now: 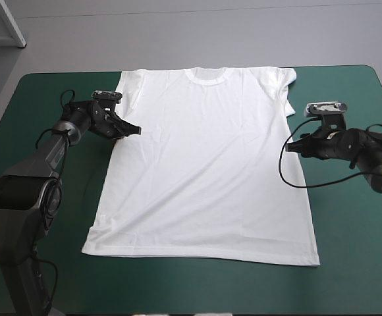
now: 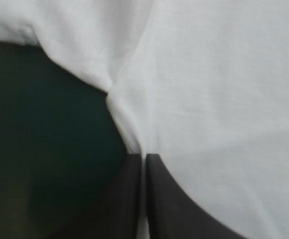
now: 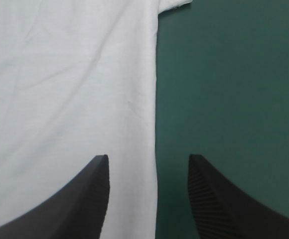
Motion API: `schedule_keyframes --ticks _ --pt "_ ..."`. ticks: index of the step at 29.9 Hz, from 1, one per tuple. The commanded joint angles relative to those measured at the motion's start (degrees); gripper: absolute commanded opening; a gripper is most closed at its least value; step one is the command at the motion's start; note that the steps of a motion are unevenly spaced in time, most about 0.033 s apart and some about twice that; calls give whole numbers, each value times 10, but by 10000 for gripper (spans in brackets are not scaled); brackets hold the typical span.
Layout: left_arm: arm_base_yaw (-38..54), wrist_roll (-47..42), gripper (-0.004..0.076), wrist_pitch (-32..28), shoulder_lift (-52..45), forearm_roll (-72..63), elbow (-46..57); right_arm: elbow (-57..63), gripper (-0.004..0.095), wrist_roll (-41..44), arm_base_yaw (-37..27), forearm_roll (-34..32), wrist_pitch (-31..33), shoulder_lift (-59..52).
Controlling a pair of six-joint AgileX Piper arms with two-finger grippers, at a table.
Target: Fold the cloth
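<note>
The white T-shirt (image 1: 207, 164) lies spread flat on the teal-green cover, collar toward the far edge and hem toward the near edge. My left gripper (image 1: 134, 130) sits at the shirt's left side edge just below the sleeve. In the left wrist view its gripper (image 2: 144, 158) is shut on a pinched ridge of the T-shirt (image 2: 219, 99). My right gripper (image 1: 291, 146) hovers at the shirt's right side edge. Seen from the right wrist, that gripper (image 3: 148, 167) stands open, and the straight edge of the T-shirt (image 3: 65, 89) runs between its fingers.
The shirt's right sleeve (image 1: 287, 84) is bunched and folded inward near the far edge. Bare teal-green cover (image 1: 355, 230) lies on both sides of the shirt and in a strip along the near edge.
</note>
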Motion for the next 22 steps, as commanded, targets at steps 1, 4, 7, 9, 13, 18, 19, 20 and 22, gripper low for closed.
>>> schedule_keyframes --ticks 1,4,7,9,13,18,19,20,22 --pt "-2 3 21 18 -26 -7 -11 -59 505 -33 -3 34 -4 26" --pt "-2 3 21 18 -26 -7 -11 -85 505 -71 -3 73 -2 60" --pt "-2 3 21 18 -26 -7 -11 -111 505 -76 3 72 -2 99" --pt "-2 3 21 17 -26 -7 -11 -132 505 -76 9 64 -1 129" --pt "-2 3 21 17 -26 -7 -11 -174 505 -76 16 60 15 185" --pt "-2 3 21 18 -26 -7 -11 -217 505 -67 19 39 59 236" --pt "-2 3 21 21 -26 -7 -11 -218 505 -62 19 29 64 241" --pt "-2 3 21 22 -26 -7 -11 -218 505 -53 19 16 66 242" --pt "-2 11 21 22 -26 -7 -11 -218 501 -39 19 -3 66 243"
